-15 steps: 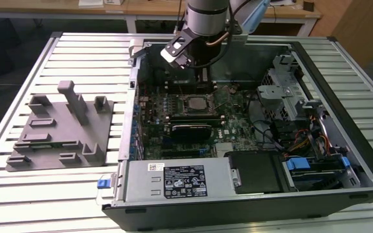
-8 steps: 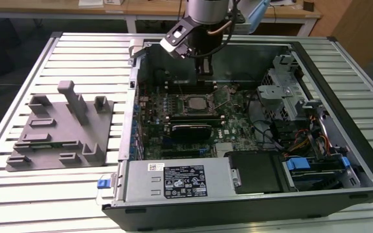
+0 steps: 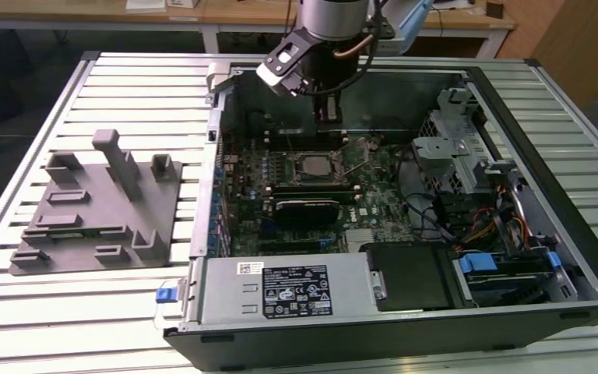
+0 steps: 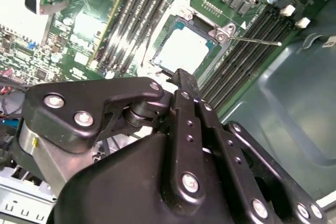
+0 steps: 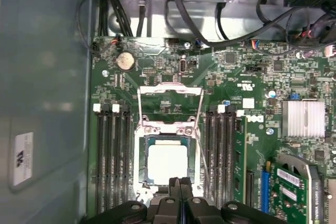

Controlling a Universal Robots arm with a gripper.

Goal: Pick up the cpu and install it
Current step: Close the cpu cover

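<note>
A label (image 3: pixel 297 294) on the power supply (image 3: pixel 221 300) and a sticker (image 5: pixel 21 158) on the case wall (image 5: pixel 47 51) carry unreadable print.

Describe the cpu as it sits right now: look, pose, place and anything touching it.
The cpu is a small flat square with a pale silvery metal top, lying level in the socket between two banks of memory slots. The metal retention frame is swung open, leaving the chip uncovered. The fingers, closed together, hang over one edge; in the exterior view they look clear of it.
</note>
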